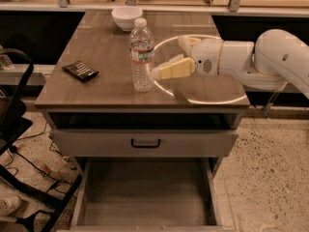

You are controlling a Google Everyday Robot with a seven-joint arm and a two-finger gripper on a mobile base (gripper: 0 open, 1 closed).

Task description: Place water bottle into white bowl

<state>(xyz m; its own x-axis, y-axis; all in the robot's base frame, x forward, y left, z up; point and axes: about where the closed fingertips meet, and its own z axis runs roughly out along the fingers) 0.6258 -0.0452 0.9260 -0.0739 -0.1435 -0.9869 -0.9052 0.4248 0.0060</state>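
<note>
Hovering just beside the water bottle (142,57), the end effector (169,56) gapes wide, empty; its arm (282,57) runs off-frame.

The water bottle (142,57) is stood upright on the table (96,88), near the middle of its front half. The bowl (126,17) is set behind it, at the table's rear edge, well apart. A flat packet (80,71) is laid to the left of the bottle. The gripper (168,56) is held over the tabletop, just beside the bottle on its right, with its fingers apart. A shut drawer (145,142) is fitted below the tabletop. A second drawer (145,197) is pulled out beneath it.
</note>
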